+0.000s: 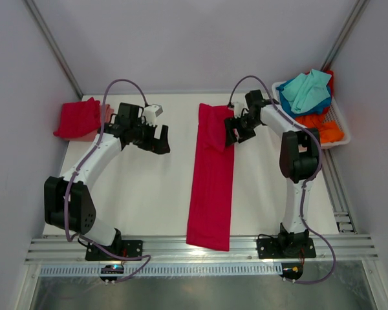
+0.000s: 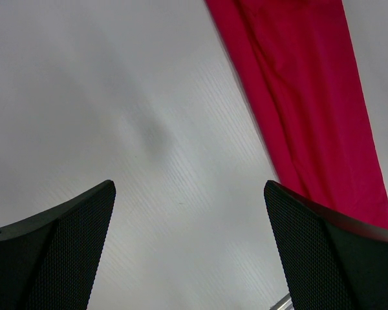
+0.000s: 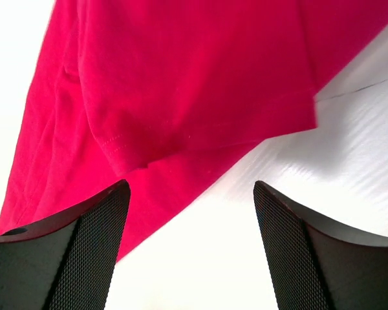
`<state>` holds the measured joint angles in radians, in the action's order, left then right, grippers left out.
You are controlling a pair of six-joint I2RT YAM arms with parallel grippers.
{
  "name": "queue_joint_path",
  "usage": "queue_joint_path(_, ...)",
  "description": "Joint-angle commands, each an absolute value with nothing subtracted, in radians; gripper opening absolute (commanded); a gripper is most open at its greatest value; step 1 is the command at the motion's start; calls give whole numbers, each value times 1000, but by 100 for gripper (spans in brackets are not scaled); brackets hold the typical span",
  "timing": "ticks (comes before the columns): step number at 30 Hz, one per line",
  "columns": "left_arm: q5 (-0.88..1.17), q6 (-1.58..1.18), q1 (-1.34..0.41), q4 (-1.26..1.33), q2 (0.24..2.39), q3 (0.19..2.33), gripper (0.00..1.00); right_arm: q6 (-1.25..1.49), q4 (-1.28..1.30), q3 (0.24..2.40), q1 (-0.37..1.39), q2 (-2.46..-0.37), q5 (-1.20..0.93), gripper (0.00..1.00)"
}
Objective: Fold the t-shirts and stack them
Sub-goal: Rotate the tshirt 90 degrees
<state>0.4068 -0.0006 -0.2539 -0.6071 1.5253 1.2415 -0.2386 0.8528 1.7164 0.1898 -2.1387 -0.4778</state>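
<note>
Crimson shirt lies mid-worktop, folded lengthwise into a long narrow strip; crosswise folds not yet done. My right fingers hang open over its far end, holding nothing; my left fingers gape wide above bare surface. Folded red-and-pink pile sits far left. Basket far right holds crumpled teal, blue, orange shirts. Cloth soft, matte, lightly creased, hem stitched

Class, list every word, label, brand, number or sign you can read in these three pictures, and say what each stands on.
None: no readable text shows in any view.
The red t-shirt, the folded shirts, the basket and the table all look plain.
</note>
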Motion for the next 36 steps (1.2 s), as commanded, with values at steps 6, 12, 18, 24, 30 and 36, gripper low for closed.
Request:
queue_joint_path(6, 519, 144, -304, -727, 1591, 1386, 99, -212, 661, 1807, 201, -2062, -422, 81)
queue_joint_path(12, 434, 241, -451, -828, 1739, 1520, 99, -256, 620, 1904, 262, -2155, -309, 81)
queue_joint_path(18, 456, 215, -593, -787, 1844, 1558, 99, -265, 577, 1960, 290, -2227, -272, 81)
queue_joint_path(24, 451, 212, -702, -773, 1899, 1569, 99, -233, 600, 2017, 293, -2304, -149, 81)
queue_joint_path(30, 411, 239, -779, -773, 1924, 1575, 99, -216, 597, 2019, 295, -2318, -48, 81)
queue_joint_path(36, 341, 284, -902, -772, 1980, 1578, 99, -186, 588, 2051, 296, -2345, 46, 83)
